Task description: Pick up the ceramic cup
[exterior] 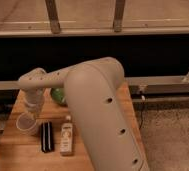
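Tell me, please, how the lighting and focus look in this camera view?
Camera view: warm, dim light; soft focus throughout. The arm blocks much of the table. The hand sits low at the left by the ceramic cup, its edges blurred.

Matt claw [30, 111] over wooden table [18, 150]

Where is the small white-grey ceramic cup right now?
The small white-grey ceramic cup sits at the wooden table's left edge, directly under the hand, left of the black rectangular object.
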